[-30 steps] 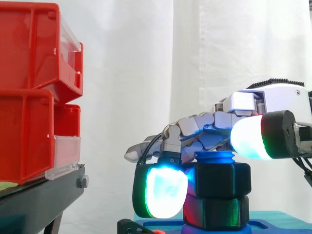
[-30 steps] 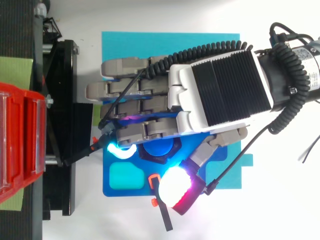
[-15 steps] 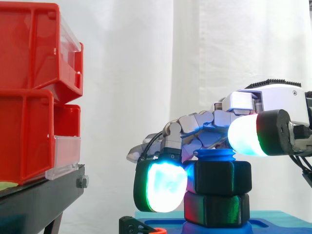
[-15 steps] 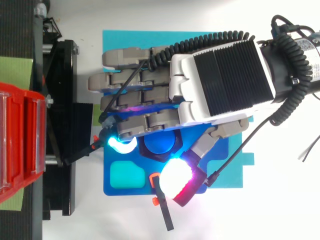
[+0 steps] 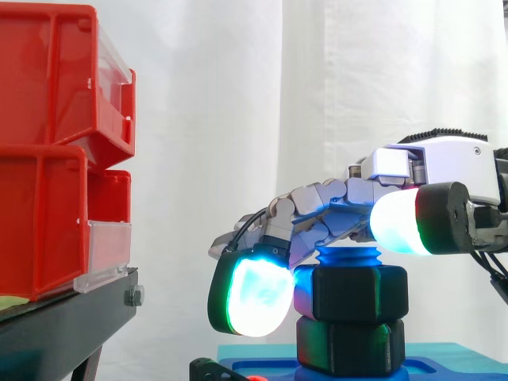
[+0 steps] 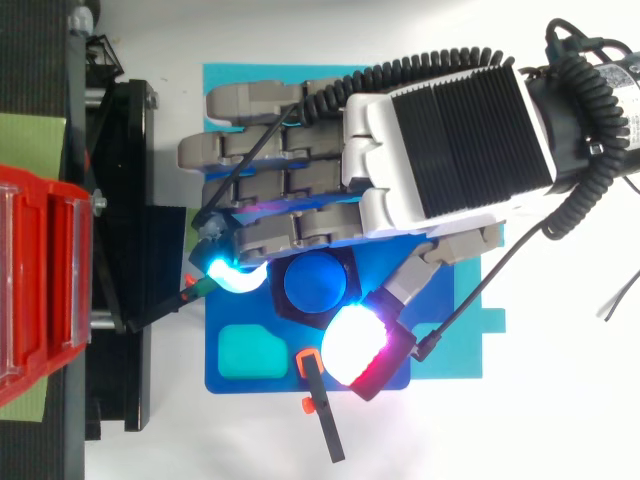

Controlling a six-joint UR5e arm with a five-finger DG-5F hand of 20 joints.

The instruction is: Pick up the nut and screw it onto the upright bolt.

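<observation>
1. Hand (image 6: pixel 440 140): white shell with a black ribbed panel across its back.
2. Fingers (image 6: pixel 250 150): grey segmented links, blue parts showing between them.
3. Fingertips (image 5: pixel 254 295): thick pads in black housings, glowing white-cyan edged green; thumb pad (image 6: pixel 350 345) white, red-rimmed.

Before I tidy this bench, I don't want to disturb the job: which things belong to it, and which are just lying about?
Job: hand, upper black nut, blue bolt, blue base.
Lying about: red bins, black stand.
</observation>
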